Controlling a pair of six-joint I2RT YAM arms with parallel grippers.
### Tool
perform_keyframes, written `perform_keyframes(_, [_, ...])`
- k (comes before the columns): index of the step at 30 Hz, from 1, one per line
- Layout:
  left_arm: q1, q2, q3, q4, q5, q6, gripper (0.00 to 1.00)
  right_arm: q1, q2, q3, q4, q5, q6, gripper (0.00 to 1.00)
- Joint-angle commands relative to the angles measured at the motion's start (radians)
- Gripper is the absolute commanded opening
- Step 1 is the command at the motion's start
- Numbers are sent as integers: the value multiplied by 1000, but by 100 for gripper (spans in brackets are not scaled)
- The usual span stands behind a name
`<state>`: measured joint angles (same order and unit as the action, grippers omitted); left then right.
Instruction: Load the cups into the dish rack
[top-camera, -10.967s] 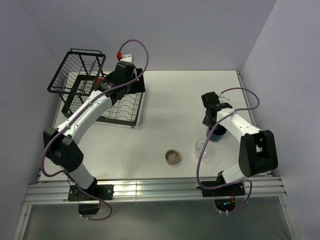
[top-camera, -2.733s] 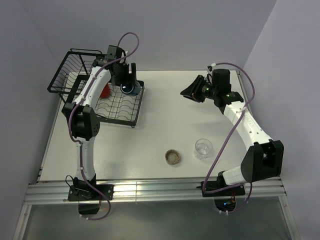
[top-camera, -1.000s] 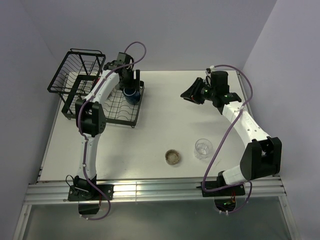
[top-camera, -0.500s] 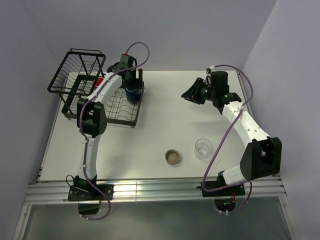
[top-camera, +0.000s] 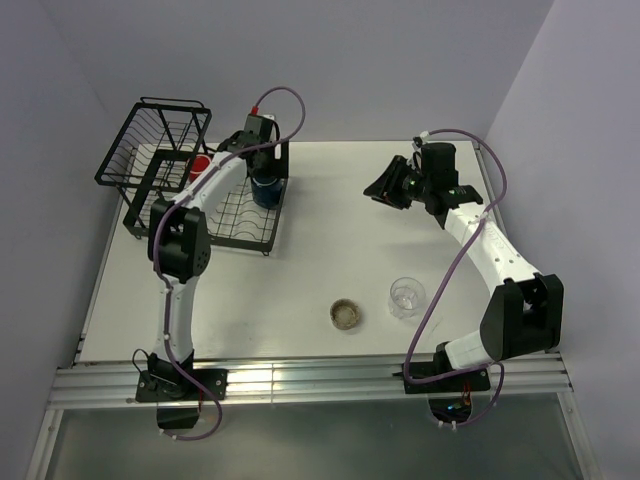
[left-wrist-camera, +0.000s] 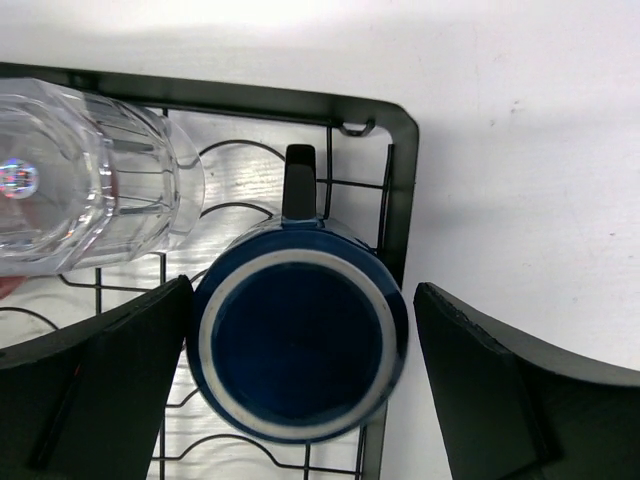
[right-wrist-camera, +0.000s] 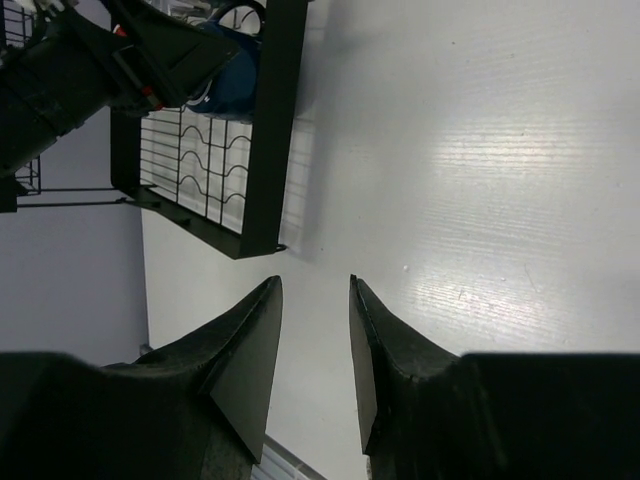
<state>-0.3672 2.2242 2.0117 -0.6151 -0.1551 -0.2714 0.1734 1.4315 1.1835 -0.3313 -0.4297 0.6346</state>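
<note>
The dark blue mug (top-camera: 265, 186) stands bottom up at the right rim of the black wire dish rack (top-camera: 268, 240). In the left wrist view the mug (left-wrist-camera: 297, 345) sits between my left gripper's (left-wrist-camera: 302, 290) open fingers (left-wrist-camera: 100, 390), with a small gap on the right side. A clear glass tumbler (left-wrist-camera: 90, 200) lies on the tray beside it. The red mug (top-camera: 200, 163) is in the rack further left. The second clear tumbler (top-camera: 407, 296) stands on the table at the front right. My right gripper (top-camera: 378, 190) hangs above the table, slightly open and empty (right-wrist-camera: 315, 282).
A small round tan lid (top-camera: 346, 314) lies on the table left of the tumbler. The rack's raised wire basket (top-camera: 150, 140) stands at the far left. The right wrist view shows the rack's frame (right-wrist-camera: 265, 130) and the blue mug (right-wrist-camera: 225, 70) under the left arm.
My left wrist has moved and come down over the blue mug, which has gone from my right gripper to standing on the tray's right edge. The right arm has risen and moved.
</note>
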Motion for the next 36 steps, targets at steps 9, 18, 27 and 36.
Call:
perform_keyframes(9, [-32, -167, -85, 195, -106, 34, 99, 11, -22, 18, -9, 34, -33, 43])
perform_keyframes(18, [-59, -271, -116, 223, -196, 40, 99, 35, -85, 37, -93, 178, -78, 43])
perform_keyframes(27, [-130, -480, -237, 127, -178, -107, 99, 190, -331, -48, -284, 477, -75, 43])
perform_keyframes(36, [-280, -664, -464, 163, -139, -187, 99, 339, -529, -232, -462, 588, 36, 42])
